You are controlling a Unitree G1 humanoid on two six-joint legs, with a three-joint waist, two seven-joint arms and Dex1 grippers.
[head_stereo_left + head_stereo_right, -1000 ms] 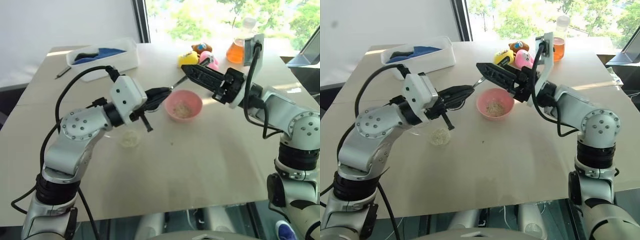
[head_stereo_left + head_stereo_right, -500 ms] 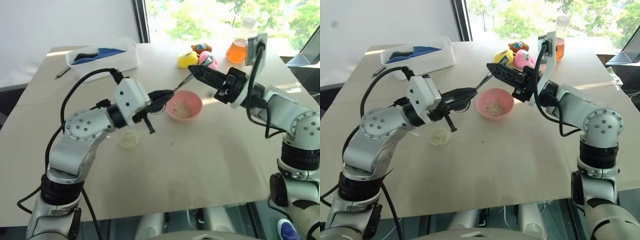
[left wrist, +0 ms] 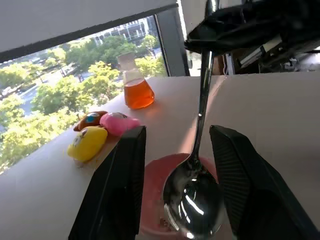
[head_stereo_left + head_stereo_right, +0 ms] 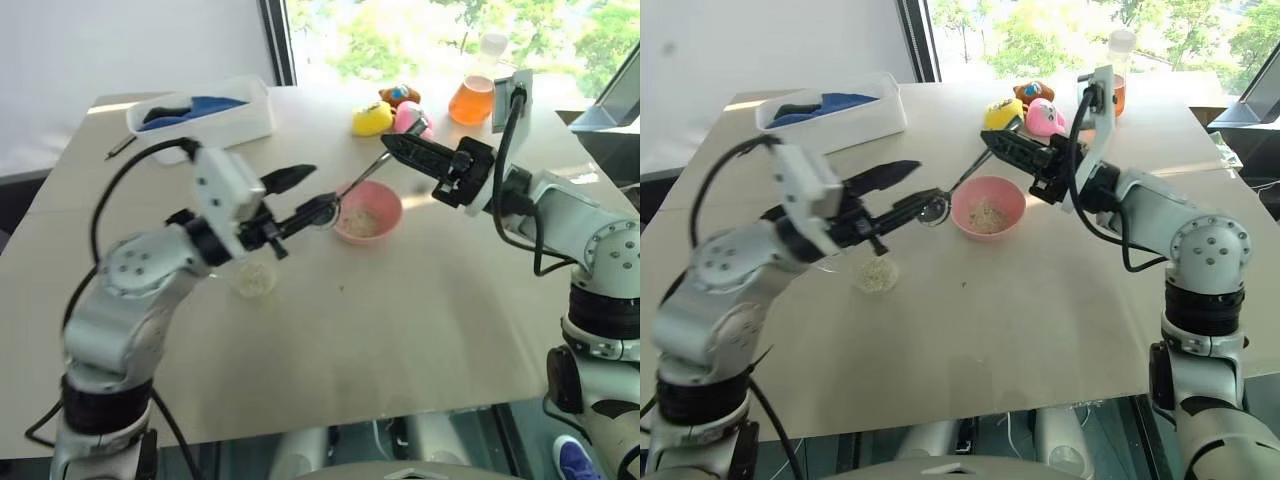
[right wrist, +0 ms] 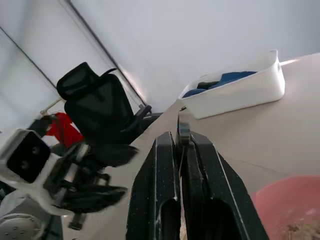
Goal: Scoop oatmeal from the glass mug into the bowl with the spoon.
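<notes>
The glass mug (image 4: pixel 877 272) at centre left is half hidden behind the left arm. The right gripper (image 4: pixel 392 146) pinches the spoon (image 3: pixel 196 185) handle; the left gripper (image 4: pixel 305 192) fingers stand apart around its head, beside the bowl (image 4: pixel 367 212) at centre.

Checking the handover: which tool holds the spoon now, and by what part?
The right tool grips the spoon at its handle's end. The left tool is open around the bowl-end, not gripping.
</notes>
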